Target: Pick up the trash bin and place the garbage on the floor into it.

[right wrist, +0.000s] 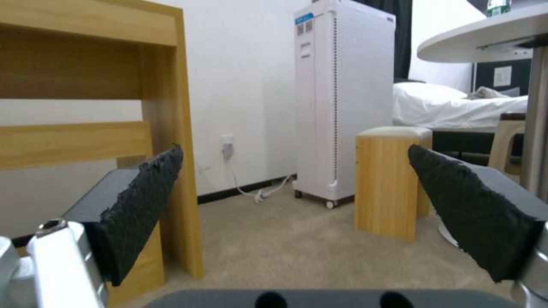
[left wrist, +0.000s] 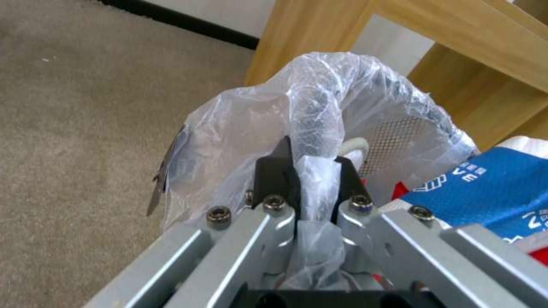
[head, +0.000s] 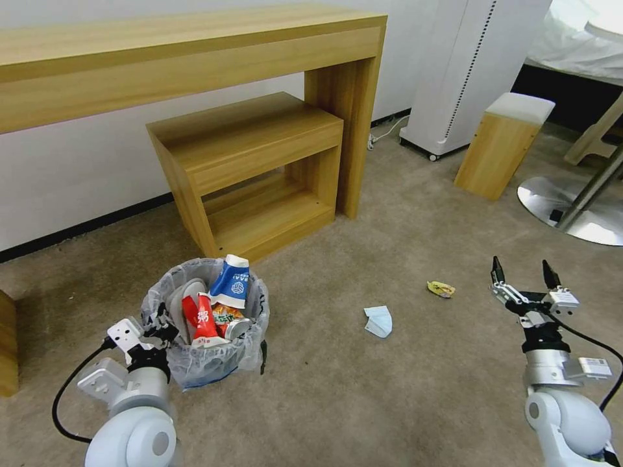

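Gripping the bagged rim of the trash bin (head: 204, 324), the left end effector (head: 158, 327) sits low at the robot's near left, its black fingers (left wrist: 278, 175) pinched together on a fold of the crinkled plastic liner (left wrist: 320, 124), as the left wrist view shows pretty clearly. The bin stands upright on the beige carpet (head: 389, 402), mouth facing up, and it's stuffed: a blue-white cup (head: 230, 281) pokes up tallest, long axis roughly vertical and leaning a bit toward the robot's right, a red wrapper (head: 202, 318) stands on end in front of it, a crushed can (head: 235, 327) lies just beside that, and a white slipper (head: 182, 299) is tucked against the left inner wall.

Over on the near right, the right end effector (head: 524, 275) hangs above the carpet with its fingers spread wide apart, nothing between them, tips pointing away from the robot.

Between the two arms, a crumpled pale blue face mask (head: 378, 321) lies flat on the carpet. A bit farther out and to the right of it is a small yellow wrapper (head: 441, 288), long axis running roughly left-right.

Farther back, a low wooden shelf unit (head: 253, 172) sits behind the bin, tucked under a long wooden desk (head: 195, 55) against the wall. To the right are a small wooden stool (head: 503, 146) with a white cushion and a tall white appliance (head: 474, 71).
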Tool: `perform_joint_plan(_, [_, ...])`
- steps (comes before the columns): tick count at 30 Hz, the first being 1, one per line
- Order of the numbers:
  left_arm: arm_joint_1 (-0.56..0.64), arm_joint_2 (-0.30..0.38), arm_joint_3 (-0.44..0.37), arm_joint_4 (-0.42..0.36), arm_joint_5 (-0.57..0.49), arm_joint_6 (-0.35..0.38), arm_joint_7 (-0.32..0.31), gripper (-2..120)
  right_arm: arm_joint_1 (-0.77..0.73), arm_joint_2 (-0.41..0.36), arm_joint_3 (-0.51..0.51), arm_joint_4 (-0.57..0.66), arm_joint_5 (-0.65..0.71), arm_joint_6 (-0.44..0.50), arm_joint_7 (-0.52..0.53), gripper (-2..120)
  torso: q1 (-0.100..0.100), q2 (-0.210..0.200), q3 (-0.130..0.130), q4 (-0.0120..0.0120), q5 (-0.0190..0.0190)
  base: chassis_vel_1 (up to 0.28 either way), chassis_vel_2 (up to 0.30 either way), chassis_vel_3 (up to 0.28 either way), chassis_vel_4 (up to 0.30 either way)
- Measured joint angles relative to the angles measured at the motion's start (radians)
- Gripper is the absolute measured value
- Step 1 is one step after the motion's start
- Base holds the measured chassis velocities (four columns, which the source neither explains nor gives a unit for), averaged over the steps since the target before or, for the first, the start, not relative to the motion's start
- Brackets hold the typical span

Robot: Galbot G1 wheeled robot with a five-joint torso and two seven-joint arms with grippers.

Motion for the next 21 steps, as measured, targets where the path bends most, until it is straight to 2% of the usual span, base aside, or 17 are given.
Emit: perform_joint_plan(21, [0.021, 0.005, -0.006, -0.021, 0.000, -0.021, 0.004, 3, -0.003, 0.003, -0.019, 0.016, -0.001, 0.010, -0.023, 100, 0.000, 0.000, 0.000, 0.0000, 0.0000, 0.000, 0.000, 0.000, 0.000])
